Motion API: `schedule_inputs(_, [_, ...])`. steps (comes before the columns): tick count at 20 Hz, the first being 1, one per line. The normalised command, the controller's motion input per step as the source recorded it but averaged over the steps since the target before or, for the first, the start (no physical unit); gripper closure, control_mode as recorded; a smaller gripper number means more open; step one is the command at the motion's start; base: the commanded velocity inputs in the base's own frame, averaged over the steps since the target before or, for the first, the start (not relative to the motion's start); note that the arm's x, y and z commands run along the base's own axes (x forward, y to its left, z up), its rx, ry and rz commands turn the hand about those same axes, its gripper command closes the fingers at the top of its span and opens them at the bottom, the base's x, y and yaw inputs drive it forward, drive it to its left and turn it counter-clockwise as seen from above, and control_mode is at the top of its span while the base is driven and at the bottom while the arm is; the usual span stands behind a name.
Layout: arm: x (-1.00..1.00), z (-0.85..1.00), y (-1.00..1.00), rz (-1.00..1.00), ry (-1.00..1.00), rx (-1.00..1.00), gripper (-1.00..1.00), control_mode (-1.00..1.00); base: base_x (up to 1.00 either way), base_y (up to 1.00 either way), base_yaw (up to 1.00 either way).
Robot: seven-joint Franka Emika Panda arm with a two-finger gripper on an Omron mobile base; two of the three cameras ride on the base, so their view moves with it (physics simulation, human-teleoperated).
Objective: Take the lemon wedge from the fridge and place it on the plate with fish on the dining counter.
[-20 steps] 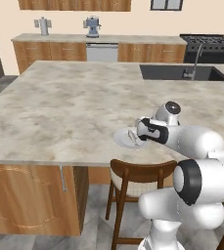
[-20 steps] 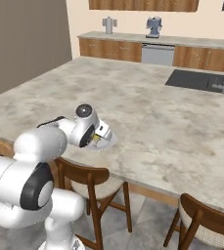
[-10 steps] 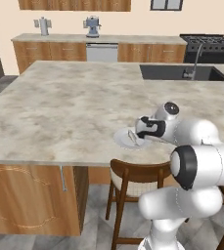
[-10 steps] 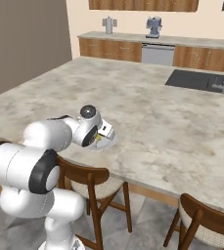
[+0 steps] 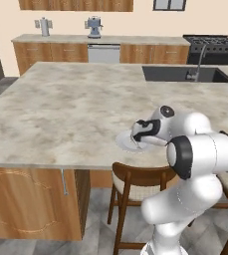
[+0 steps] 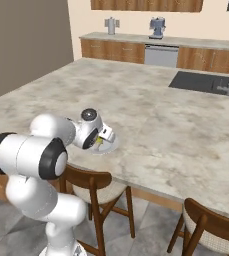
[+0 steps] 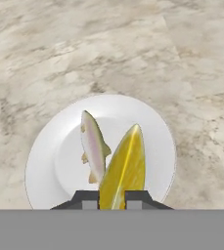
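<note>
Plate (image 7: 45,161), white, on the dining counter (image 5: 60,109) near its stool-side edge. Fish (image 7: 93,146) lying on it. Gripper (image 7: 111,197) above the plate, clamped on the lemon wedge (image 7: 124,168), beside the fish.

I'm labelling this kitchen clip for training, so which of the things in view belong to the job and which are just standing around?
Part of the job:
- lemon wedge, held in the shut gripper
- plate with the fish
- dining counter

Just there:
- sink and faucet
- bar stools
- stove
- appliances on the wall counter
</note>
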Motion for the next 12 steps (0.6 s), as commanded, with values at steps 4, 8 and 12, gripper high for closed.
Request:
schedule_inputs(4, [0.0,-0.3,0.0,0.02,0.0,0.0,-1.0,-1.0,0.0,0.0,0.0])
schedule_inputs(8, [0.02,0.51,0.0,0.0,0.0,0.0,-1.0,-1.0,0.0,0.0,0.0])
schedule_inputs(12, [-0.29,1.0,0.0,0.01,0.04,0.0,-1.0,-1.0,0.0,0.0,0.0])
